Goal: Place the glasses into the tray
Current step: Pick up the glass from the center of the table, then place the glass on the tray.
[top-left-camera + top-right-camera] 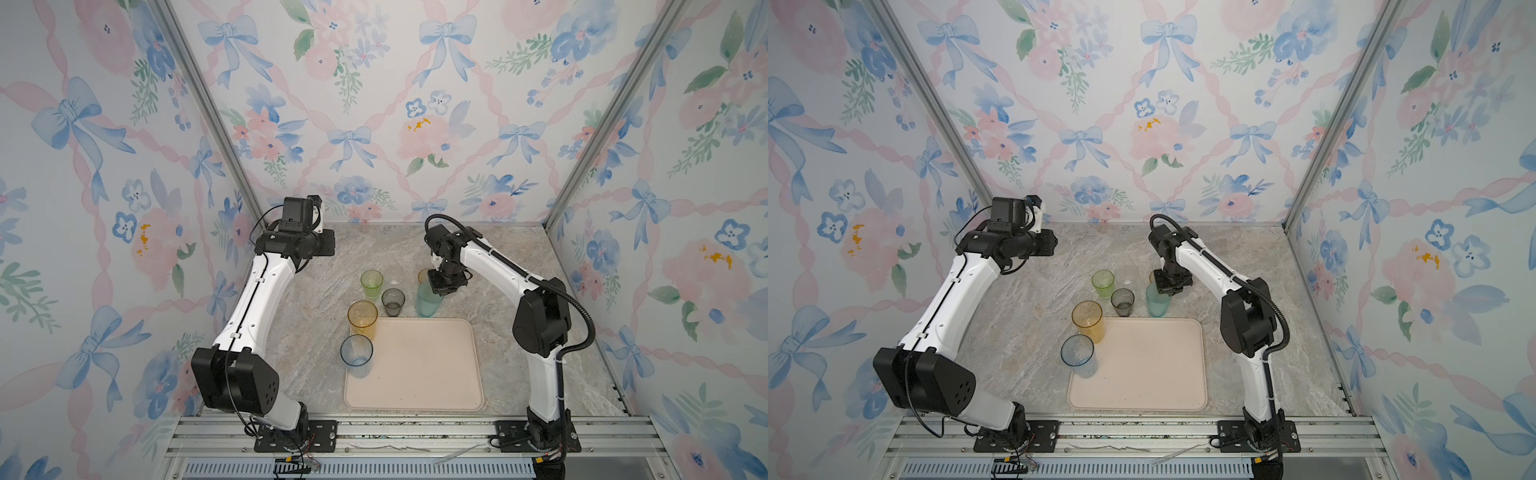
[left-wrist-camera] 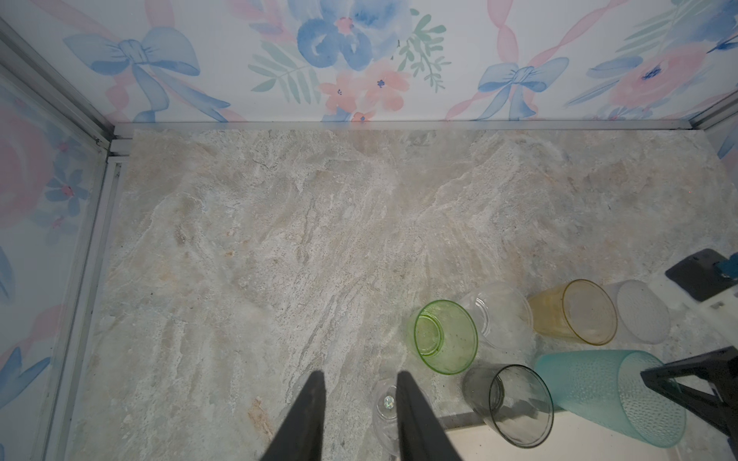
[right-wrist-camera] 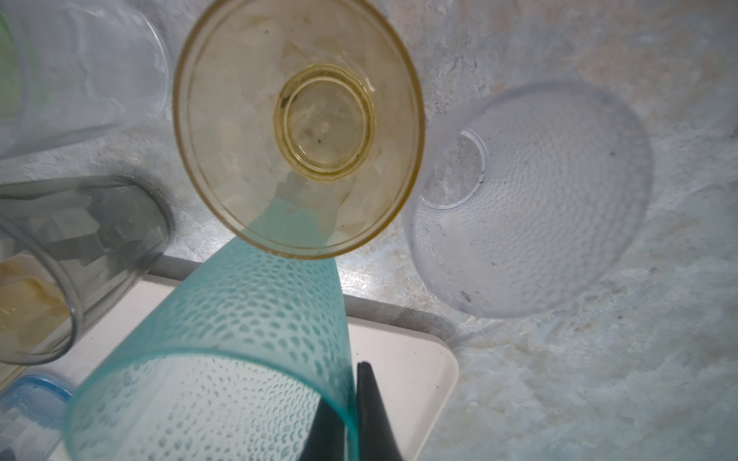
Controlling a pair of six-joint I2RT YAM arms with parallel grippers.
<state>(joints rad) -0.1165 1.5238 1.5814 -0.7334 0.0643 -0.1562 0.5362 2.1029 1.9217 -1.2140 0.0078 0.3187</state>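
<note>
The right gripper (image 3: pixel 351 403) pinches the wall of the teal glass (image 1: pixel 428 305) at its rim, one finger inside; the left gripper (image 2: pixel 359 385) hangs partly spread, holding nothing. Nine glasses (image 1: pixel 392 301) and one tray (image 1: pixel 419 370) show. The teal glass stands upright, mouth up, long axis vertical, just beyond the tray's far edge.

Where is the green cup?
In both top views the green tumbler stands on the table beyond the far left corner of the tray, beside the grey tumbler.
</note>
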